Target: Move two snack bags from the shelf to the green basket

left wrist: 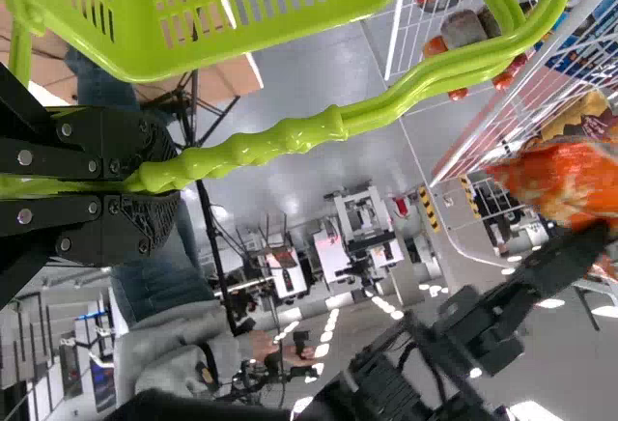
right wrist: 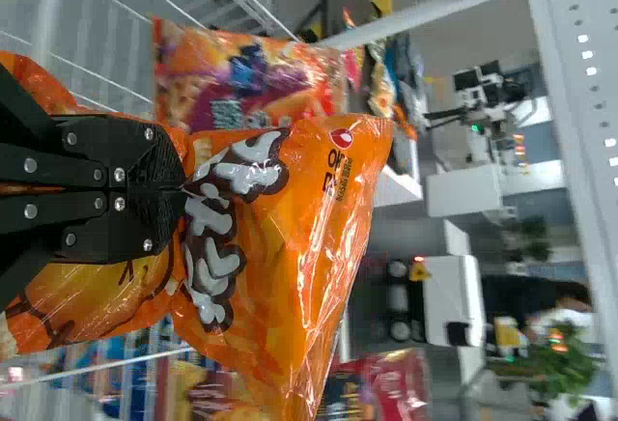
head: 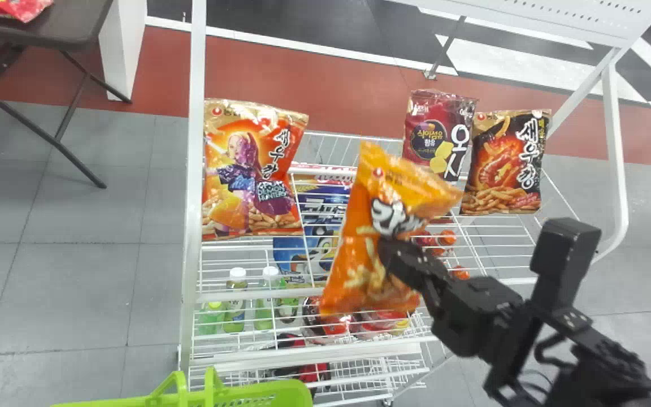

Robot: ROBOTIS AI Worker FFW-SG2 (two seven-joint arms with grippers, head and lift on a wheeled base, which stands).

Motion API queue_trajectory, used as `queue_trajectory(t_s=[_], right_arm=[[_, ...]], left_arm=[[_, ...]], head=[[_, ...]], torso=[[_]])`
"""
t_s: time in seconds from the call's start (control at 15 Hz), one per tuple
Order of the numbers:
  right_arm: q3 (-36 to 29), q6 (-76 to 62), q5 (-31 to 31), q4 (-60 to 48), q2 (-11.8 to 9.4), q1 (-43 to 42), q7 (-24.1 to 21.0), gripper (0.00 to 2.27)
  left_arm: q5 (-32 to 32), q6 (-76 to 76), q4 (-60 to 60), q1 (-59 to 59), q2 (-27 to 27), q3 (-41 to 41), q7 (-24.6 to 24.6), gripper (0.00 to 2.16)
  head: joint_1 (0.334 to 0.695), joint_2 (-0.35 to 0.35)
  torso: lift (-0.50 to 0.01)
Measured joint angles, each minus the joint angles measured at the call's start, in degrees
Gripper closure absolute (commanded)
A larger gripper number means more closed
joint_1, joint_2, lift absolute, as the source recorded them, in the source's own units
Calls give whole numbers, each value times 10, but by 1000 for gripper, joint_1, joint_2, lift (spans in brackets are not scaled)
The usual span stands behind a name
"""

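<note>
Pinching the orange bag (head: 359, 240) closed, right jaws have the green basket (head: 293, 390) leftward, robot-side — left jaws clamp its handle (left wrist: 290, 136).

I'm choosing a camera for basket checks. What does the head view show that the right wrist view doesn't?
Head view only: the green basket and two white-capped bottles. Right wrist view only: a leafy plant in the room behind. Both: the right gripper holding an orange snack bag, plus a red-orange snack bag and a maroon one.
</note>
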Motion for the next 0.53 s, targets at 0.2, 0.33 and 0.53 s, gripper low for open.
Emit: queue_trajectory(t_s=[0.2,0.33,0.53], right_arm=[[-61,169,-86,-36,3,9,26,2256],[-78,279,-118,-52,4,10,36,2253],[-66,317,-132,-51,6,15,34,2253]], left_arm=[[-3,1,-5,-7,-1,-6,3,2148],[-3,4,-11,-7,-2,-8,3,2148],[-2,12,-19,-5,-3,-9,2,2148]], head=[[695,-350],[695,-350],[695,-350]], torso=[[-16],[-16],[-16]])
